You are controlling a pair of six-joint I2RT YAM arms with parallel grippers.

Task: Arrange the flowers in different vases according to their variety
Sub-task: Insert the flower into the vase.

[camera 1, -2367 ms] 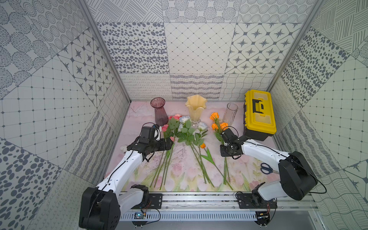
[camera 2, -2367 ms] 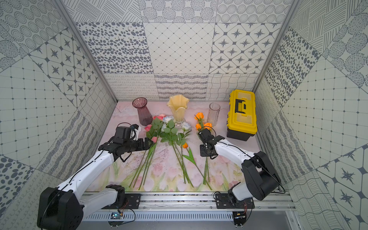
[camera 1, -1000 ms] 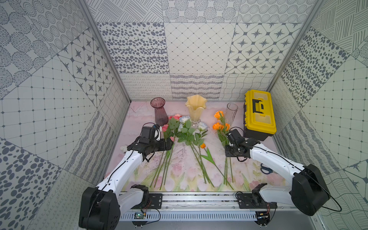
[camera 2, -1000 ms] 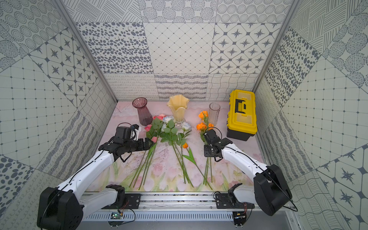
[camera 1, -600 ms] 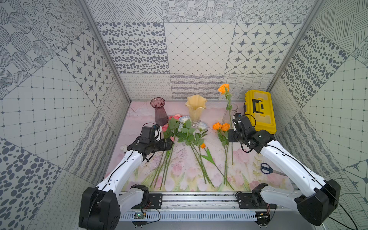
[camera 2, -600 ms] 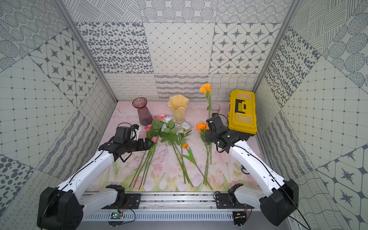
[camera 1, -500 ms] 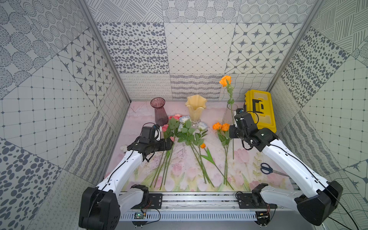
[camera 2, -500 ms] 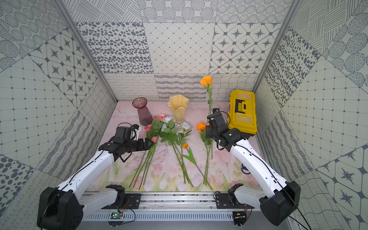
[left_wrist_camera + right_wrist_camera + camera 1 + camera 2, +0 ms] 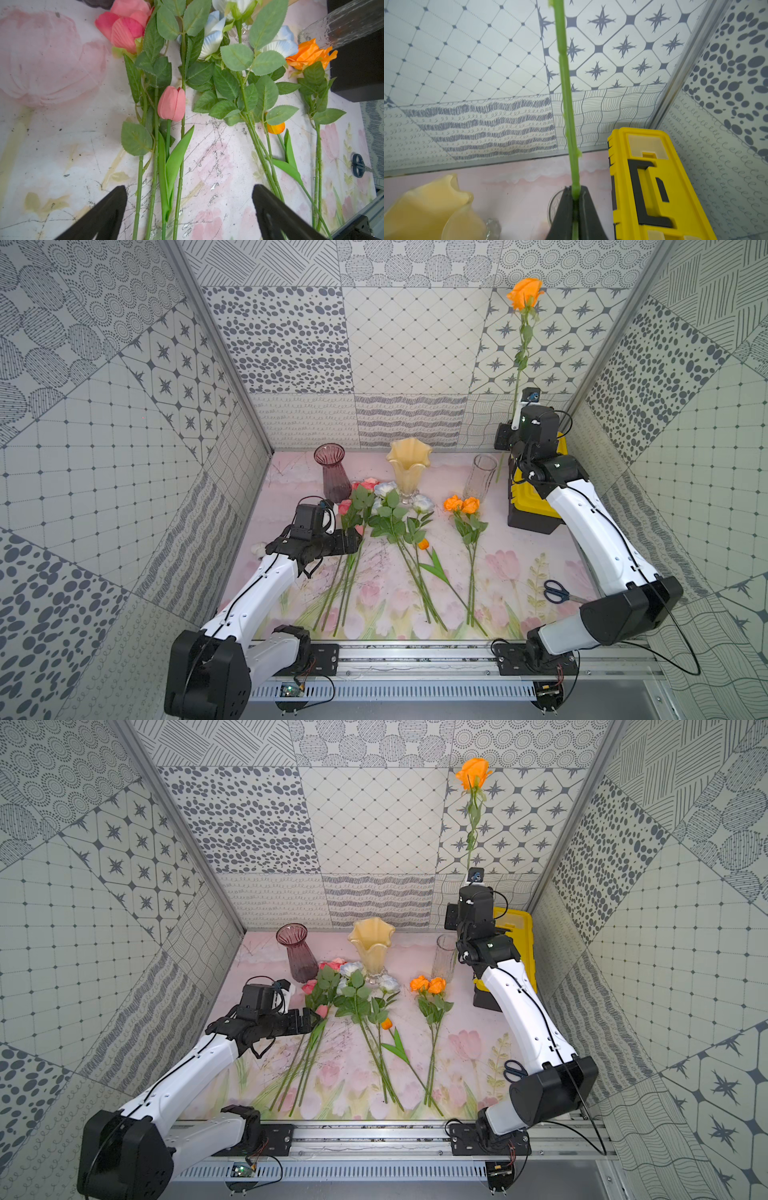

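Right now my right gripper (image 9: 576,191) is clamped on the green stem of one orange rose (image 9: 524,293), held upright with the bloom high against the back wall. The stem's lower end shows just beside the clear vase (image 9: 480,479), on the toolbox (image 9: 521,493) side; I cannot tell whether it is over the mouth. In the right wrist view the vase's rim sits right behind the fingers.

My left gripper (image 9: 189,187) is spread wide with nothing in it, low over the mat (image 9: 382,568) above the pink stems. A pink tulip (image 9: 172,104) and several stems lie between its fingers in the left wrist view.

The remaining flowers lie flat on the mat: pink roses (image 9: 353,506) near the purple vase (image 9: 332,472), white-blue roses (image 9: 390,497) at the foot of the cream vase (image 9: 408,468), two orange roses (image 9: 461,504) in front of the clear vase, and an orange tulip (image 9: 423,544) between those groups. All three vases stand upright along the back. Scissors (image 9: 557,591) lie by the right arm.
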